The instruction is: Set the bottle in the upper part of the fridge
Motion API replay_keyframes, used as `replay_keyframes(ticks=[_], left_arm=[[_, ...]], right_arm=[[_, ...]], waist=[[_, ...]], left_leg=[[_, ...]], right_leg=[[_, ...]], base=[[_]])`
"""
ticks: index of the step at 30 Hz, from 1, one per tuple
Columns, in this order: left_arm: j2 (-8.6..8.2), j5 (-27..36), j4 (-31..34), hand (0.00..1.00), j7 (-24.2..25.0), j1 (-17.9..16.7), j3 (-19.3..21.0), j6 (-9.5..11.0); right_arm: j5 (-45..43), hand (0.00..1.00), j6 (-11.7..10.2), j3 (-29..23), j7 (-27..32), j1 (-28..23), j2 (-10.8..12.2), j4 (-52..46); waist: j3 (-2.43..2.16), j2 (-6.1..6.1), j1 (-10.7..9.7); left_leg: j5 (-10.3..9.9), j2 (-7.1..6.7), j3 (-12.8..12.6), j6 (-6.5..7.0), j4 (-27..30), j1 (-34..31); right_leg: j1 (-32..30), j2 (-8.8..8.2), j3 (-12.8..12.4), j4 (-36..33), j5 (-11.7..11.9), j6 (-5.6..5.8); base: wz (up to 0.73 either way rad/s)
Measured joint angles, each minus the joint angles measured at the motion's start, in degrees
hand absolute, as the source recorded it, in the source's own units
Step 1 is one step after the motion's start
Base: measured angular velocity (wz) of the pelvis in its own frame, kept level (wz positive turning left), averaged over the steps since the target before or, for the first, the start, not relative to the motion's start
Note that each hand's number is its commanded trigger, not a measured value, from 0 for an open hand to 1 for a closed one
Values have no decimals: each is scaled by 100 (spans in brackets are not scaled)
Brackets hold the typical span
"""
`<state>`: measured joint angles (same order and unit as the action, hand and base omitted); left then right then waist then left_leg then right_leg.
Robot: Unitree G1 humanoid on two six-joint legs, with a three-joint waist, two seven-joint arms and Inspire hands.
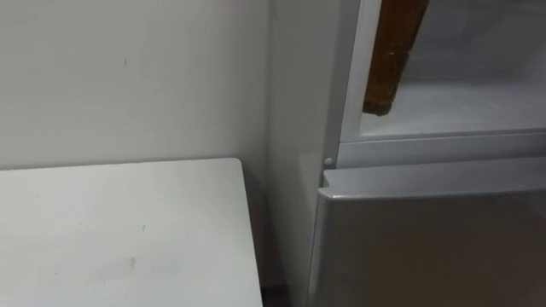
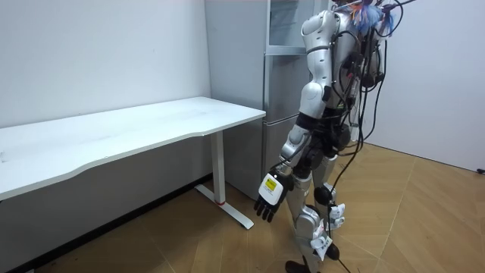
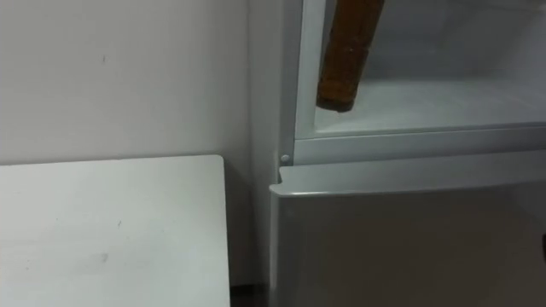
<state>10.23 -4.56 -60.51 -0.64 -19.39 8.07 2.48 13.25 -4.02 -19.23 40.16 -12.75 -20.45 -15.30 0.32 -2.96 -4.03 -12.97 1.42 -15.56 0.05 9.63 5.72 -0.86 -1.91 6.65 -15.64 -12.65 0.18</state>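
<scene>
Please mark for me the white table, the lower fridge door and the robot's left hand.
white table [image 1: 128,230]: left eye view, bare top.
lower fridge door [image 1: 435,247]: left eye view, front face.
left hand [image 2: 268,199]: room view, back of the hand.

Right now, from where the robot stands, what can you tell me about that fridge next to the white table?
The fridge is tall, silver-grey, metal by its look, in two sections. Its lower door is shut. The upper compartment stands open, white inside with a flat floor. A long brown thing hangs tilted at its front left; what holds it I cannot tell. The fridge stands by the wall, close beside the table, the robot facing it.
</scene>
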Motion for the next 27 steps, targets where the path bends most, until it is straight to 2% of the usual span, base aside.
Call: replay_keyframes(ticks=[12,20,24,27], left_arm=[[1,-18,20,0,13,87,3,0],[16,-140,122,0,3,119,-78,-2],[38,-191,140,0,-37,169,-160,-6],[39,-195,138,0,-88,162,-169,-5]], right_arm=[[1,0,0,8,-163,0,4,-9],[-9,0,0,98,-178,1,70,-9],[-10,0,1,209,-366,1,71,-56],[-24,0,9,239,-472,1,74,-209]], waist=[[-1,-14,-1],[-2,-80,-8],[-6,-100,-1],[-8,-93,75]], left_leg=[[0,2,-3,0,-1,-3],[0,7,-5,0,0,-9],[0,10,-6,0,0,-4],[0,14,-13,0,-1,-4]], right_leg=[[13,2,2,29,0,0],[30,3,47,64,4,-2],[27,5,44,24,6,-5],[33,7,46,-15,8,-8]], base=[[0],[0],[-1],[-9]])
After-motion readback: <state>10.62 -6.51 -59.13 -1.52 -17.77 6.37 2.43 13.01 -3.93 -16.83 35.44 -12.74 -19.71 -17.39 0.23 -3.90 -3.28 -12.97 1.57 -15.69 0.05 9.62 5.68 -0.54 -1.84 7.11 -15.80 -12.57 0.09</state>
